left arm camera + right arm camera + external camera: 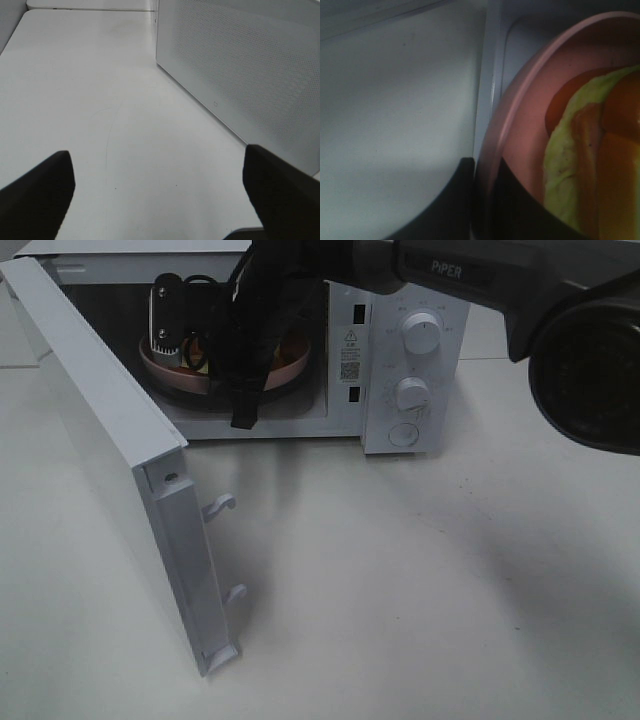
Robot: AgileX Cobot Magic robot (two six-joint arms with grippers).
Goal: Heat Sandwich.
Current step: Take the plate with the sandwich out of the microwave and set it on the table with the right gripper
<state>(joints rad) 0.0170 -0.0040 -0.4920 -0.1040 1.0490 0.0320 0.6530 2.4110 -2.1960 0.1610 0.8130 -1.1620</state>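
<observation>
Sandwich [590,165] sits on the pink plate [520,115], inside the microwave [400,370] at the far side of the table [420,580]. My right end effector [482,200] is clamped on the plate's rim, one finger either side of the lip, and the sandwich lies just inward of that grip, its long axis running roughly along the fingers. My left end effector [160,195] hangs wide open and empty over the bare table, beside the swung-out door [130,460]. The right arm is the nearer one; I judge release and withdrawal come next.
</observation>
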